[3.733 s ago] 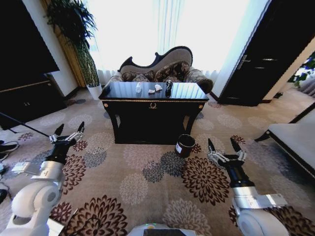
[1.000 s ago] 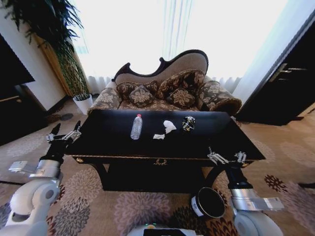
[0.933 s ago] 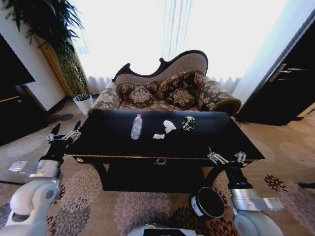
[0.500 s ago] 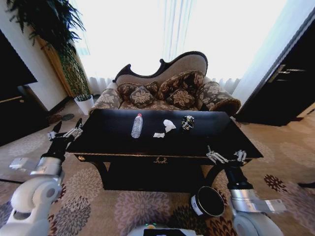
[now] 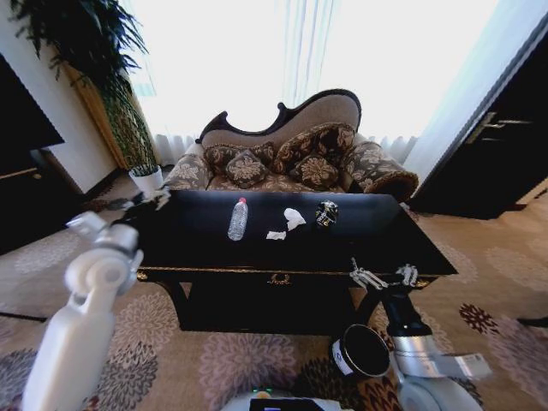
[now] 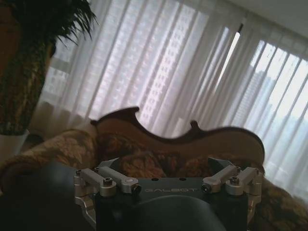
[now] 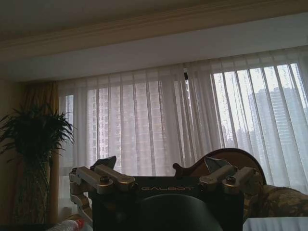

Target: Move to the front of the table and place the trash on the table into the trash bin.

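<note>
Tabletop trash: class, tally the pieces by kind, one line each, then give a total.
Plastic bottle: 1
White paper scraps: 2
Dark crumpled wrapper: 1
Total: 4

- My left arm is a smooth white rounded tube ending in a white ball-shaped joint, with a pale grey angular bracket at the wrist.
- My left hand (image 6: pixel 166 174) has a matte black body with "GALBOT" printed in pale letters, silver metal finger links on each side fixed by dark round screws, and dark pointed fingertips (image 6: pixel 219 163).
- My right arm carries a black wrist column above a silver-grey cuff with a flat grey tab, then a white rounded shell.
- My right hand (image 5: pixel 383 276) shows silver linkages; from its wrist camera I see the same black "GALBOT" housing (image 7: pixel 166 188), bolted silver links and dark tips.
- A white curved torso edge (image 5: pixel 274 399) sits low in my head view.
</note>
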